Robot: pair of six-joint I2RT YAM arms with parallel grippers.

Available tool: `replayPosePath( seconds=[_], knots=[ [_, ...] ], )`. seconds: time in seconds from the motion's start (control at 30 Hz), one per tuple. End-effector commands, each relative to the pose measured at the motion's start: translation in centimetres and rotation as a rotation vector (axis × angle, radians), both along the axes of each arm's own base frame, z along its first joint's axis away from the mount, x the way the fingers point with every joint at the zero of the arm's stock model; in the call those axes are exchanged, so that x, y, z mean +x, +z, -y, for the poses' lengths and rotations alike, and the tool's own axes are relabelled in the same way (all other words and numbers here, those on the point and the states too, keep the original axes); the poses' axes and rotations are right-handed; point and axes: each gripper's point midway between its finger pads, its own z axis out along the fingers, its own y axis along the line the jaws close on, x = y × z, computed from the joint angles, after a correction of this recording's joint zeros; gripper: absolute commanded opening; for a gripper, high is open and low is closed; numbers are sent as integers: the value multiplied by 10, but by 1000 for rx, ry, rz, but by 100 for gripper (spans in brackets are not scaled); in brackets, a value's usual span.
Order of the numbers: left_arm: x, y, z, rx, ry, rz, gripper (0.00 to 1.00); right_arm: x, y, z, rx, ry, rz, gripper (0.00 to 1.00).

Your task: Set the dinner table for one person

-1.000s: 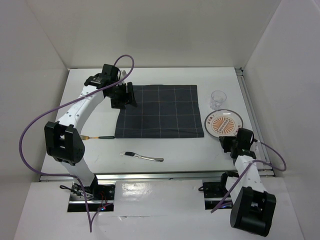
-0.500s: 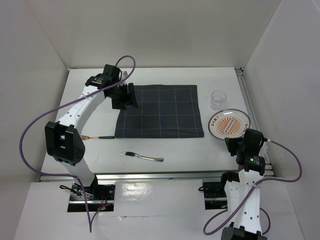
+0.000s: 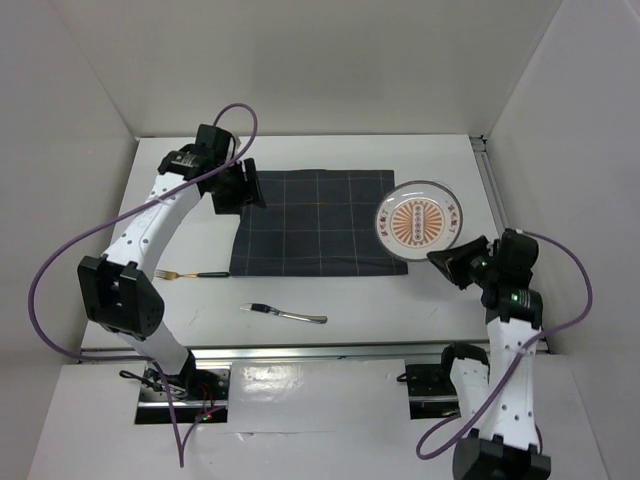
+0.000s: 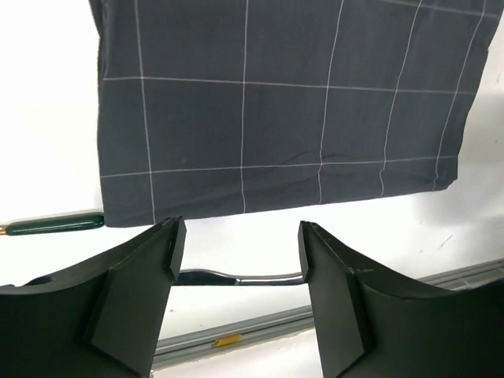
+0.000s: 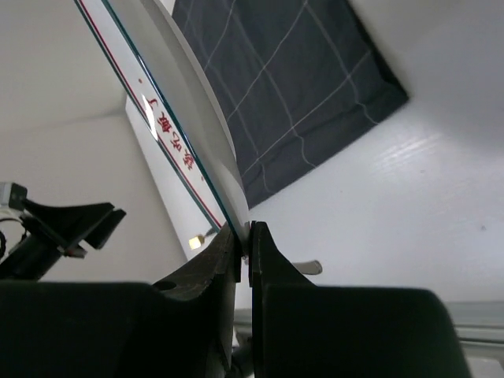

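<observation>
Apparently mid-carry, the right gripper (image 3: 436, 258) clamped the plate (image 3: 418, 220) by its rim while the left gripper (image 4: 236, 236) gaped; lowering it flat onto the cloth (image 3: 310, 235) seemed next.

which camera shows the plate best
Top external: the plate shows its whole patterned face, held above the cloth's right edge by the right gripper. Right wrist shows only its rim edge-on between the fingers. Left wrist misses it.
</observation>
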Motion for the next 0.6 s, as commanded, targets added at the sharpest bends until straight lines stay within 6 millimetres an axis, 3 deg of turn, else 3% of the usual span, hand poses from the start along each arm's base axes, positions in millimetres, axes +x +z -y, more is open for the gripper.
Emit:
replayPosePath(
  seconds=[0.0, 0.07, 0.1, 0.17, 0.2, 0.23, 0.27, 0.3, 0.37, 0.4, 0.43, 0.57],
  knots=[
    [-5, 13, -7, -14, 59, 22, 76, 38, 39, -25, -8, 244, 209, 0],
    [-8, 15, -9, -13, 75, 18, 76, 58, 44, -35, -38, 310, 242, 0],
    [-12, 14, -15, -8, 102, 18, 76, 71, 35, -42, -40, 355, 220, 0],
    [-17, 15, -18, -5, 118, 21, 76, 90, 46, -67, -82, 454, 270, 0],
    [-22, 11, -19, -1, 118, 9, 76, 103, 30, -76, -81, 499, 221, 0],
    [-24, 14, -20, -6, 118, 25, 76, 118, 27, -96, -90, 555, 215, 0],
    [-24, 14, -21, -4, 132, 25, 76, 120, 37, -102, -113, 567, 244, 0],
    [-26, 15, -22, -5, 132, 28, 76, 133, 27, -109, -124, 582, 229, 0],
    [-28, 18, -27, 4, 149, 33, 76, 145, 31, -124, -120, 619, 254, 0],
    [-31, 18, -28, 3, 149, 36, 76, 155, 15, -127, -107, 630, 219, 0],
    [-33, 19, -30, 5, 163, 38, 76, 164, 20, -130, -104, 637, 239, 0],
    [-38, 20, -41, 17, 202, 34, 76, 187, -2, -146, -86, 676, 209, 0]
  ],
)
